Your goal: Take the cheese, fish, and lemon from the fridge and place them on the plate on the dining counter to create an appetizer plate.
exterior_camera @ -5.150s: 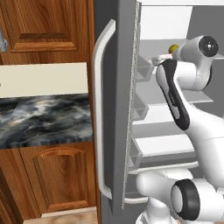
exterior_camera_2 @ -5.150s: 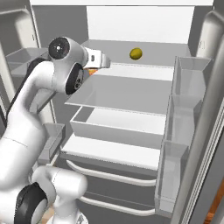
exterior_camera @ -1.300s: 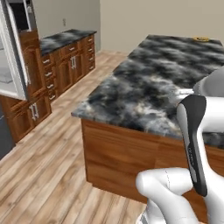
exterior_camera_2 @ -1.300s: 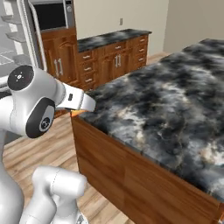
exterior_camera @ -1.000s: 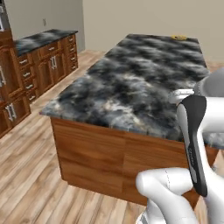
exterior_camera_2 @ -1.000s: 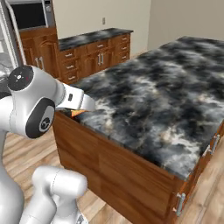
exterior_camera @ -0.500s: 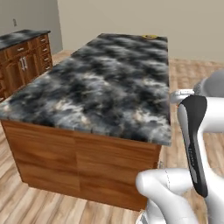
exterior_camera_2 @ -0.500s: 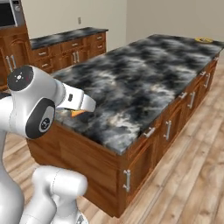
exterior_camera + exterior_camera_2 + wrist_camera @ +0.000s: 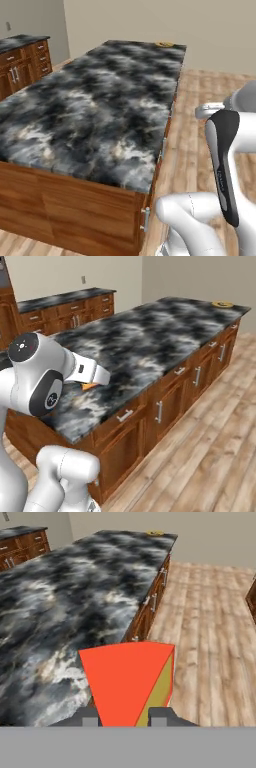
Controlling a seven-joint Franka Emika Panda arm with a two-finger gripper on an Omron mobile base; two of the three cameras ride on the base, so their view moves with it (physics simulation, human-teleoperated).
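In the hand view my gripper (image 9: 125,714) is shut on the cheese (image 9: 127,679), an orange wedge with a yellow side that stands up between the two fingertips. From the right base view a sliver of the cheese (image 9: 89,386) shows under the white hand, over the near corner of the dining counter (image 9: 150,341). The marbled dining counter (image 9: 100,110) (image 9: 75,577) stretches away ahead. The plate (image 9: 165,44) (image 9: 222,304) (image 9: 155,533) lies flat at its far end, near the right edge. The fridge, fish and lemon are out of view.
A narrower marbled top over drawered cabinets (image 9: 20,42) (image 9: 65,298) runs along the back wall on the left. Wood floor (image 9: 200,95) (image 9: 210,446) lies open to the right of the dining counter, whose cabinet fronts carry silver handles (image 9: 160,411).
The whole picture has swung as the base drove: the dining counter now runs lengthwise ahead, with its far end and the plate in view. The cheese stays in the shut gripper.
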